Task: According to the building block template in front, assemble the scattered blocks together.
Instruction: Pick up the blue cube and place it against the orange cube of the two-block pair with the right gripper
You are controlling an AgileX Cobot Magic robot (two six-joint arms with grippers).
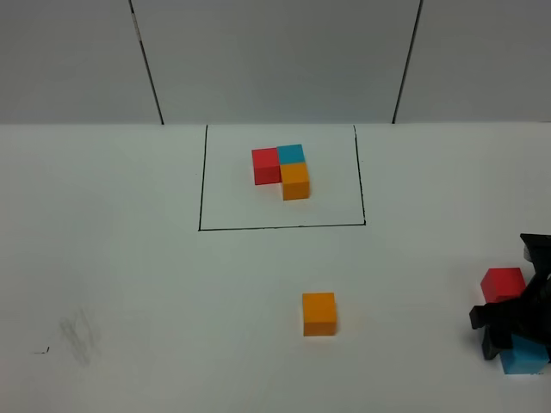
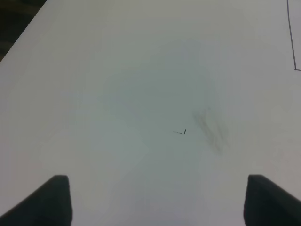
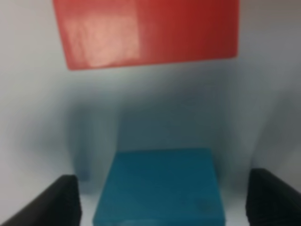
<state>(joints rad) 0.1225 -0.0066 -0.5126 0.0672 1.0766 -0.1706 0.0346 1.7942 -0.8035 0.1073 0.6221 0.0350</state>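
Observation:
The building block template (image 1: pixel 284 169), a red, blue and orange L of joined cubes, sits inside a thin black rectangle outline (image 1: pixel 200 181) at the back middle. Of the scattered blocks, the orange one (image 1: pixel 318 313) stands alone in the front middle. The red one (image 1: pixel 503 284) and the blue one (image 1: pixel 523 358) are at the far right. My right gripper (image 1: pixel 519 342) is lowered over the blue block (image 3: pixel 160 188), open, with a small gap at each finger. The red block (image 3: pixel 146 30) lies just beyond it. My left gripper (image 2: pixel 157 202) is open over bare table.
The white table (image 1: pixel 129 258) runs to a grey panelled wall (image 1: pixel 275 60) at the back. A faint smudge and a small pen mark (image 2: pixel 184 132) are on the surface at the front left. A corner of the black outline (image 2: pixel 292 47) shows in the left wrist view.

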